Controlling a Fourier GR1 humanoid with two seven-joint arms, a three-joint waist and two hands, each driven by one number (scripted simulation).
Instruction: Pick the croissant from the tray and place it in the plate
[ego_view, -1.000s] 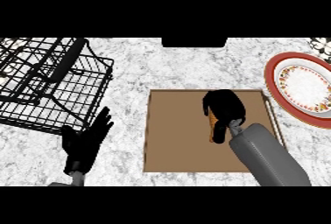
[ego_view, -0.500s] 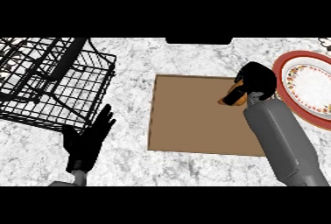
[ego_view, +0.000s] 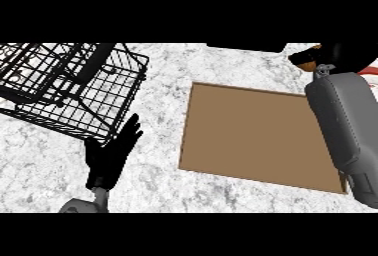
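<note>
Croissant (ego_view: 304, 56) sits at the upper right of the frame, pinched in the curled fingers of the right hand (ego_view: 341, 52) beyond the brown tray (ego_view: 251, 137), while the left hand (ego_view: 109, 155) rests at lower left, fingers straight, on the marble bench (ego_view: 162, 80) beside a black wire basket (ego_view: 70, 82).

1. Even, bright light covers the marble counter (ego_view: 244, 70), with no visible lamp and no glare on the stone
2. The brown tray (ego_view: 251, 135) reads as one flat tone, lit evenly from edge to edge
3. The wire basket (ego_view: 66, 85) throws no distinct shadow on the counter beneath its mesh
4. The left hand (ego_view: 109, 155) is a near-featureless black shape, its surface detail lost in darkness
5. The grey right forearm (ego_view: 343, 125) shows soft shading, lighter along its upper face, darker at its edges
6. Focus is uniform across the view; no blur or bending at the edges
</note>
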